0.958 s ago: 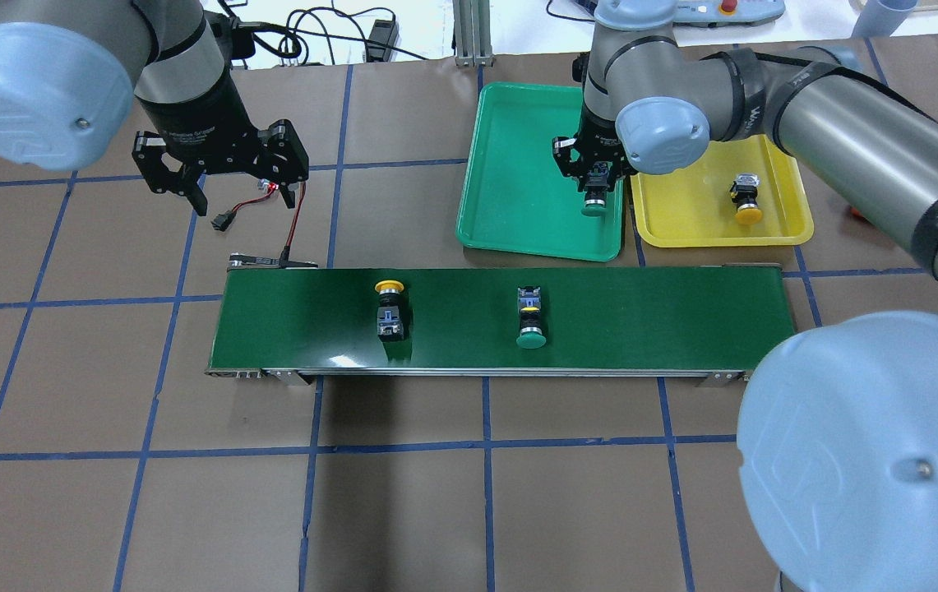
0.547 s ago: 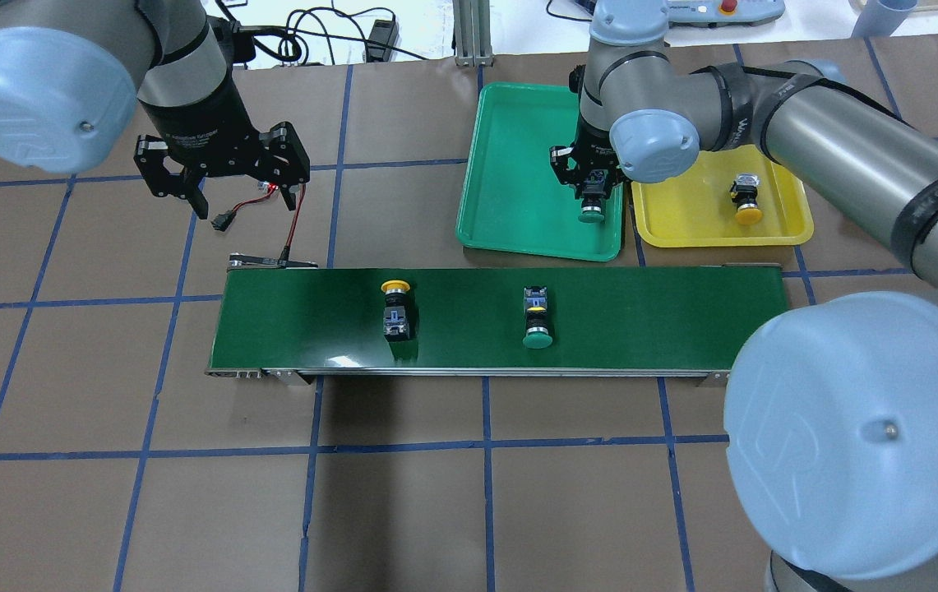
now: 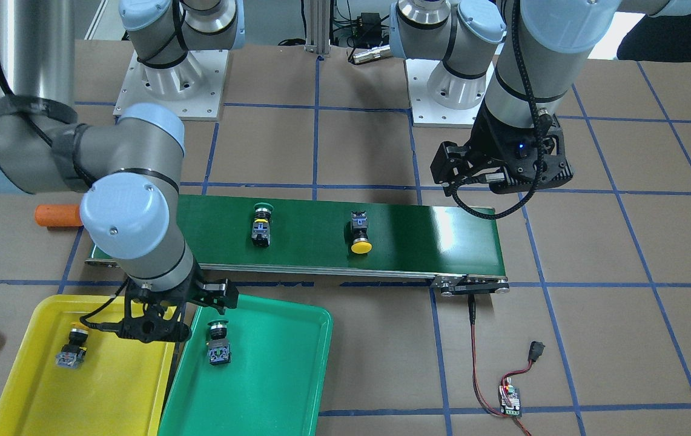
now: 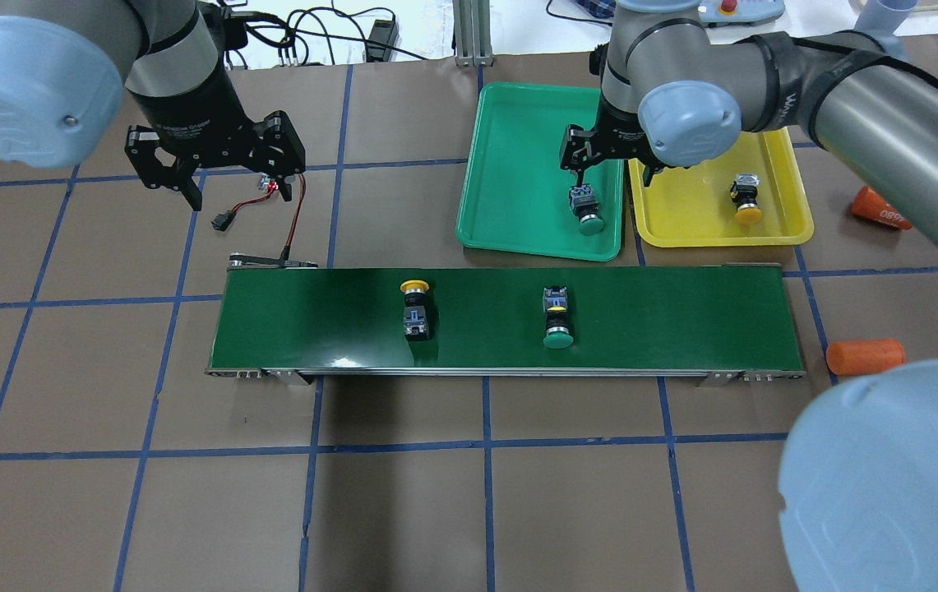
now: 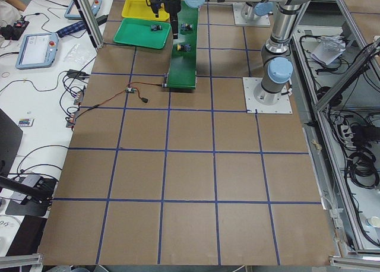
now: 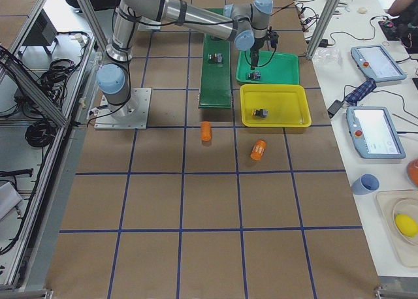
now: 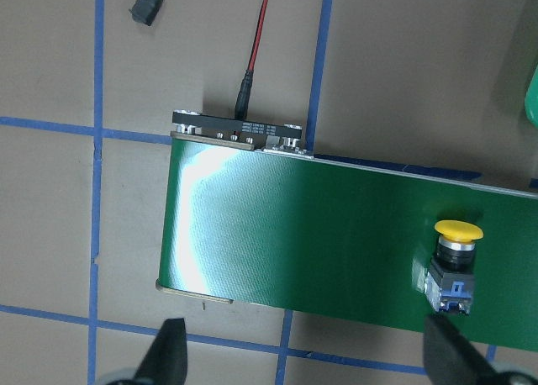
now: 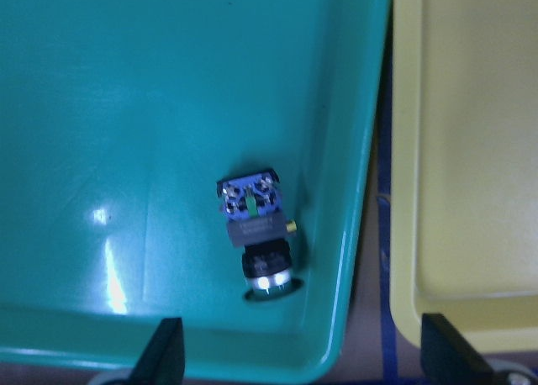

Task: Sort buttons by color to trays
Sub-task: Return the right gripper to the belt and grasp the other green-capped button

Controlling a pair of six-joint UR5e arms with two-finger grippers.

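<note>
My right gripper (image 4: 610, 163) is open and empty above the green tray (image 4: 510, 164). A green button (image 4: 585, 210) lies on its side in that tray near its right wall, just below the fingers; the right wrist view shows it (image 8: 256, 234) lying free. A yellow button (image 4: 746, 201) lies in the yellow tray (image 4: 682, 222). A second yellow button (image 4: 415, 308) and a second green button (image 4: 557, 321) lie on the conveyor belt (image 4: 312, 321). My left gripper (image 4: 238, 185) is open and empty, beyond the belt's left end.
Two orange cylinders (image 4: 865, 355) (image 4: 880, 208) lie on the table to the right of the belt and trays. A red-and-black cable with a small board (image 4: 267, 191) lies under the left gripper, running to the belt's left end.
My right gripper has opened, let go of the green button in the green tray, and drawn back from it. The two buttons on the belt have moved right. The left gripper has not moved.
</note>
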